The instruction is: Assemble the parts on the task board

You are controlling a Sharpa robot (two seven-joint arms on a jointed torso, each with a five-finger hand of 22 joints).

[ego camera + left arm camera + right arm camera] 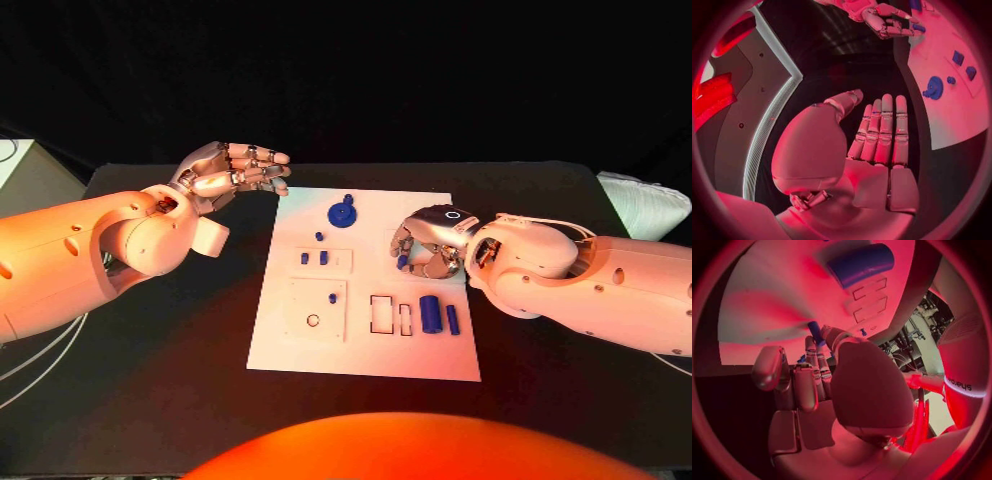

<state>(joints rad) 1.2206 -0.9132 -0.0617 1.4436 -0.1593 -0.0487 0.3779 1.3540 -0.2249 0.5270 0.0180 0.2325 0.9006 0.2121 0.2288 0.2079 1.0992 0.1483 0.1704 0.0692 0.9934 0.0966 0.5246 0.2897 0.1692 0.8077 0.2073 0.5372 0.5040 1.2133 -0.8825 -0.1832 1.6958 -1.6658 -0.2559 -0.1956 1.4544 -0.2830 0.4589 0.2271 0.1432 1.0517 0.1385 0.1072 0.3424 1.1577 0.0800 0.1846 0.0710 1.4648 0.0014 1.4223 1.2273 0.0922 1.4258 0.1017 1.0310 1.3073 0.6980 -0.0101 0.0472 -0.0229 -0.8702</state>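
Your right hand [428, 247] is over the right side of the white task board [289, 345], fingers curled down. It seems to pinch a small blue peg-like part [815, 333] at the fingertips, probably to carry it to a slot. The palm faces down and the wrist is bent inward. Just beside it lie a blue cylinder [430, 308] and a thin blue bar [453, 319] near the empty rectangular slots [382, 313]. Your left hand [231, 172] holds nothing. It waits off the board's far left corner, fingers straight and close together, palm down, so it does not block the work. A round blue part [342, 212] lies near it.
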